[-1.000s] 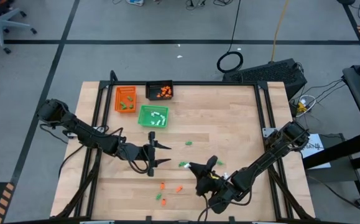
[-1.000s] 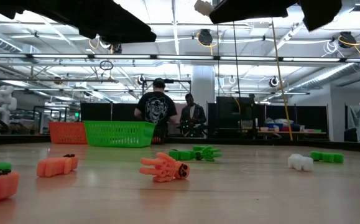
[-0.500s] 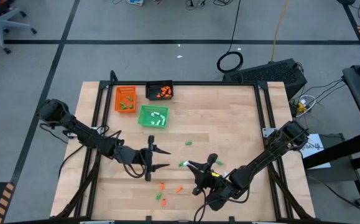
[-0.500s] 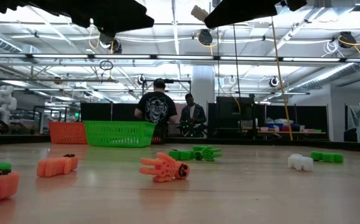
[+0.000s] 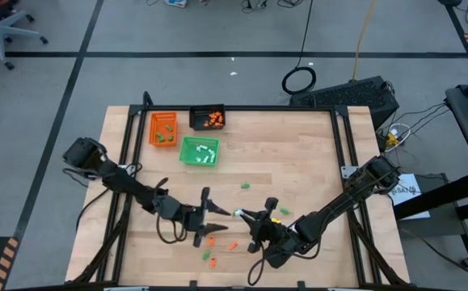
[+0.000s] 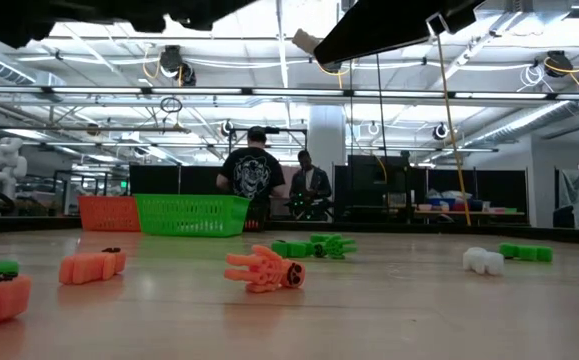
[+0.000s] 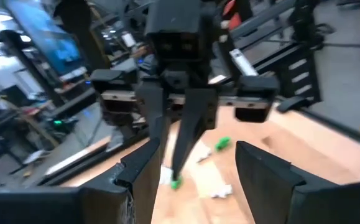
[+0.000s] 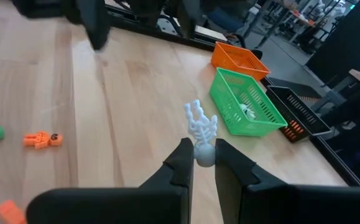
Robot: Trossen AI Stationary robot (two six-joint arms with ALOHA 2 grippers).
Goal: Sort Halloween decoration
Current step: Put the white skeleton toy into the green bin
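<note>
Right gripper sits mid-table with a skeleton piece between its fingertips – left gripper just beside it, facing it. Loose pieces lie nearer the table's front edge, three trays well beyond both.

Wooden table with trays, scattered pieces

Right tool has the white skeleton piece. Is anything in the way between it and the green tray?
The left tool, open, hovers beside the right tool, on the side toward the green tray. Past it the wood is bare. The white skeleton piece is pinched by the right tool.
</note>
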